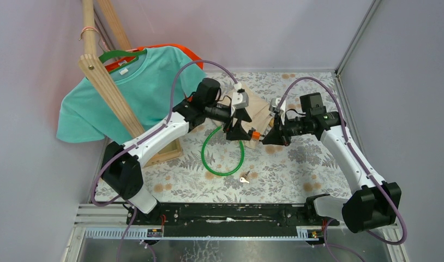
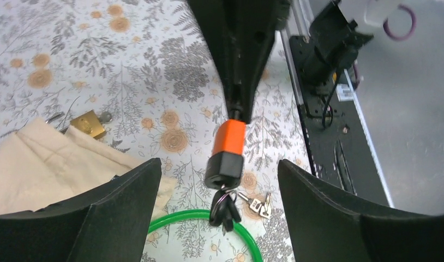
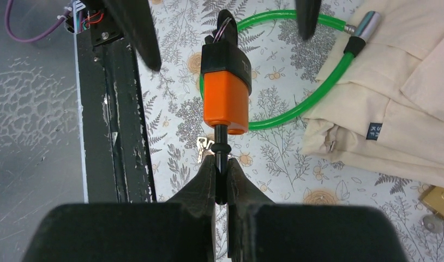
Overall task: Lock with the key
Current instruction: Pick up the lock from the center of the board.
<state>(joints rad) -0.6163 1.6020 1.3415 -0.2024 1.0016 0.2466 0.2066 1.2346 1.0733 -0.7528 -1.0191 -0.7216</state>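
Observation:
An orange and black cable lock hangs in the air between my grippers. My right gripper is shut on the thin black stem at the lock's orange end. A bunch of black-headed keys hangs on a ring from the lock's black end. My left gripper is open, with one finger on each side of that end and the keys, touching neither. In the top view the lock sits between the left gripper and the right gripper. The green cable lies looped on the table below.
A pair of loose silver keys lies near the green loop. A folded beige cloth and a brass padlock lie behind. A teal T-shirt hangs on a wooden rack at the left. Walls close both sides.

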